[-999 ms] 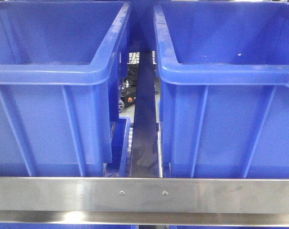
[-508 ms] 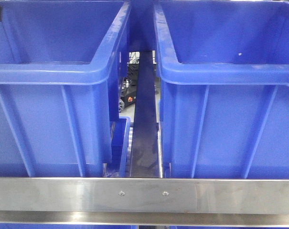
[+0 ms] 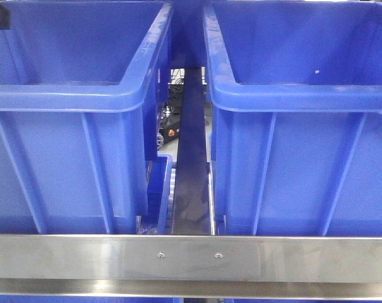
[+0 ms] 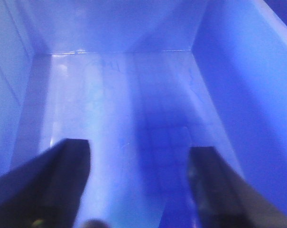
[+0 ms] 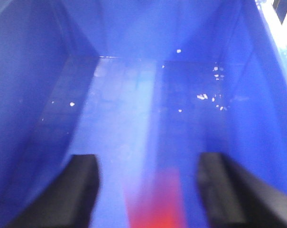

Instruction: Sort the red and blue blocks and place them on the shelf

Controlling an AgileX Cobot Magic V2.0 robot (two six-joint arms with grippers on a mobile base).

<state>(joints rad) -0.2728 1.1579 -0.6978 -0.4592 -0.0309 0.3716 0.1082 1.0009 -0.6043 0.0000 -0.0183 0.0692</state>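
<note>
So both arms are hovering down inside the big blue bins on the shelf (image 3: 191, 257). The left gripper (image 4: 138, 185) has its fingers spread wide with a blue block low between them. The right gripper (image 5: 148, 190) is spread too, with a blurry red smear below the gap, probably the red block (image 5: 155, 209) dropping or just landed. The blue block is visible at the left gripper, but I can't tell if it's sorted.

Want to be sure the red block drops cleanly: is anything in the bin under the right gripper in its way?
Nothing visible does. The right gripper is open over the blue bin floor, which shows only small pale specks beyond the blurred red block between its fingers.
</note>
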